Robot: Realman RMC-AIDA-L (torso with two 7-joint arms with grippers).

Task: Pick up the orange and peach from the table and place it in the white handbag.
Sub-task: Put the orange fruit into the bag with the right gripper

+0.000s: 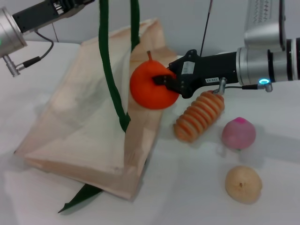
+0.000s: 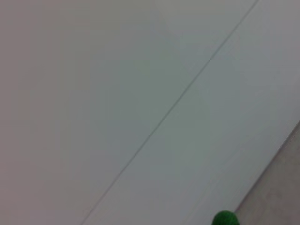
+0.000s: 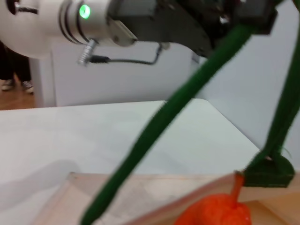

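My right gripper (image 1: 165,82) is shut on the orange (image 1: 149,90), holding it in the air at the raised right edge of the white handbag (image 1: 79,126). In the right wrist view the orange (image 3: 216,212) shows just over the bag's rim (image 3: 140,187). The handbag lies tilted on the table, and its green straps (image 1: 108,70) are pulled straight up. My left gripper (image 3: 243,21) is shut on them high above the bag; the head view cuts it off at the top. The peach (image 1: 238,133) rests on the table right of the bag, below my right arm.
A ribbed orange-and-cream piece (image 1: 199,116) lies between the bag and the peach. A tan round fruit (image 1: 243,184) sits nearer the front right. A green strap end (image 1: 79,198) pokes out under the bag's front corner. The left wrist view shows a pale surface and a bit of green strap at the bottom edge.
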